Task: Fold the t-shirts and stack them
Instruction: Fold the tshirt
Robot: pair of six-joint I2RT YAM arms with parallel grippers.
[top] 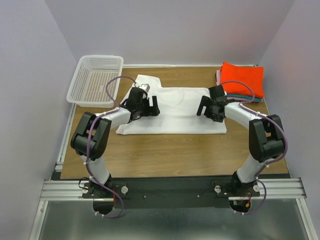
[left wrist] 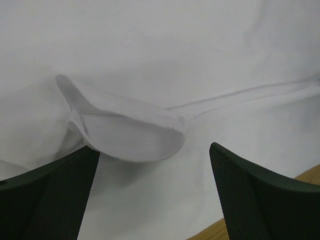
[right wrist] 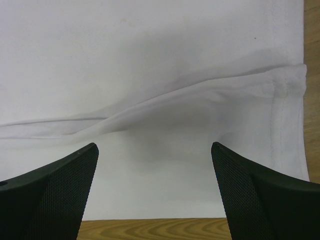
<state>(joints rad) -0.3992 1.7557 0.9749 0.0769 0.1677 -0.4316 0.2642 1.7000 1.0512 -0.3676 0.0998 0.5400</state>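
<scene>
The left gripper (left wrist: 155, 150) is released, its jaws spread wide over a raised curl of fabric on the plain white short-sleeved cloth t-shirt (top: 175, 114), and the right gripper (right wrist: 155, 147) is likewise released, jaws apart above a long crease near the shirt's stitched hem. That t-shirt lies spread across the middle of the brown wooden desk (top: 175, 152), reaching from one gripper to the other. At the far right corner a folded bright orange-red shirt (top: 242, 80) tops a stack, with edges of a teal shirt (top: 255, 99) and a pink shirt (top: 219, 76) showing beneath, while a white plastic mesh basket (top: 95, 80) sits at the far left corner.
</scene>
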